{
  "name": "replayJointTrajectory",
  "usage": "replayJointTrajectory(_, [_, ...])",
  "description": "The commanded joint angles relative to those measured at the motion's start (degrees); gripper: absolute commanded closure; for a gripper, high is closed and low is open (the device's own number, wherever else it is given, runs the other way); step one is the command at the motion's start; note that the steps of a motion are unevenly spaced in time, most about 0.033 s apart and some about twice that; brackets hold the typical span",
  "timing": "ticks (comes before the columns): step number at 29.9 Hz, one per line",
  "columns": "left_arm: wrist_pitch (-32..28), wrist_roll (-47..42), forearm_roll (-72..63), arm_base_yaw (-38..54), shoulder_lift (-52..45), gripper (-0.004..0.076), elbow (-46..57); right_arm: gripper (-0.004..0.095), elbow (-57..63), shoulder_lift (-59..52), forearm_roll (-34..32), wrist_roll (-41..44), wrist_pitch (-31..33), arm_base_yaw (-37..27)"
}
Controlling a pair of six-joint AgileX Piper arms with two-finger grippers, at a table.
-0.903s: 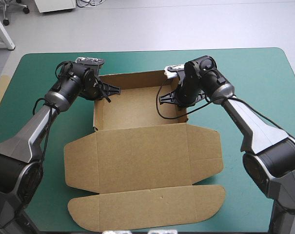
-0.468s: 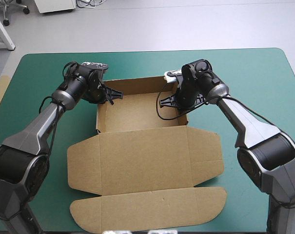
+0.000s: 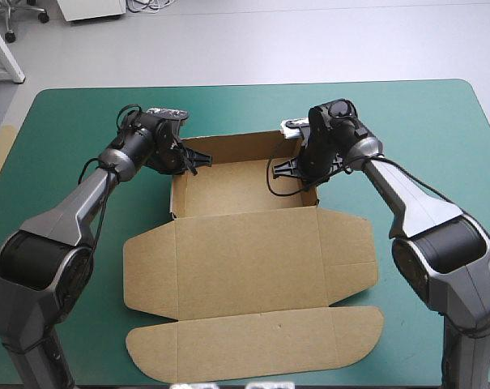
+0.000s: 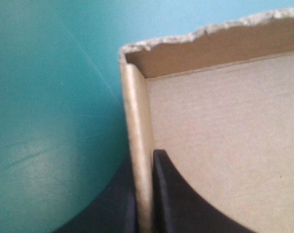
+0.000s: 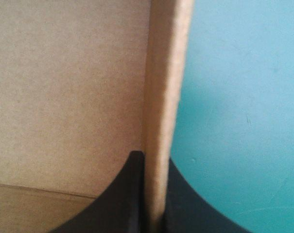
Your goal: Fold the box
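Cardboard, brown and matte, forms the box [image 3: 253, 251] mid-table: a walled tray with its round-cornered lid flat toward 6 o'clock. The left gripper [image 3: 197, 159] pinches the 9 o'clock wall, all but closed on it; the right gripper [image 3: 287, 167] clamps the 3 o'clock wall likewise. Ragged far rim; bare teal-green cover [image 3: 427, 130] all round.

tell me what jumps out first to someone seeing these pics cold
The big brown box sits mid-table on the teal-green cover: an open tray at the far side, its lid lying flat toward the near edge. The left gripper is shut on the tray's left wall and the right gripper on its right wall, one black finger inside and one outside.
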Motion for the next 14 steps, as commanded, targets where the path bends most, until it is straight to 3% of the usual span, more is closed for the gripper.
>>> replayJointTrajectory(1, [0.1, 3.1, -1.0, -0.9, -1.3, 0.0734, -1.2, 0.0921, -1.9, -1.7, 2.7, -2.6, 0.0, 0.1])
replayJointTrajectory(14, [-2.1, 3.2, -1.0, -0.9, 0.0, 0.0734, -1.2, 0.0921, -1.9, -0.5, 2.3, -3.3, -1.3, 0.1])
